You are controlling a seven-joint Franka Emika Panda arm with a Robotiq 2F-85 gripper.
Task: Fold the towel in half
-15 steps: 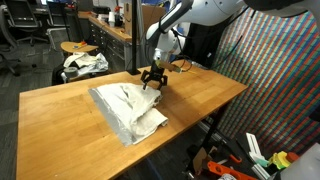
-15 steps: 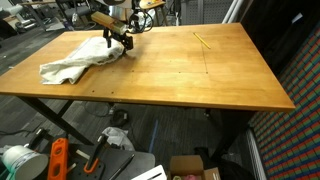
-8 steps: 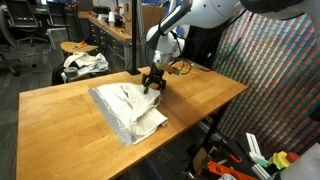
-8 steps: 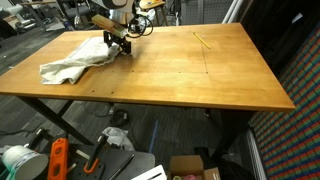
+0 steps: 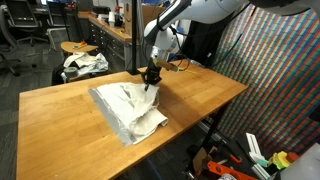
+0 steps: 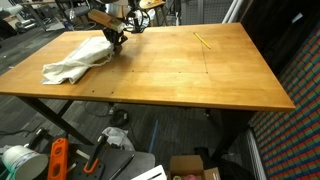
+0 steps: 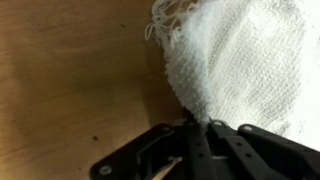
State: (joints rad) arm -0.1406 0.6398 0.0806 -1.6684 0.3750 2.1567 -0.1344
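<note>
Near one desk edge, towel lies rumpled, not yet folded. On its frayed corner the gripper, fingers apart a sec ago, is now clamped shut. Grip looks made; next prob. lift & carry corner across to opp. side.
</note>
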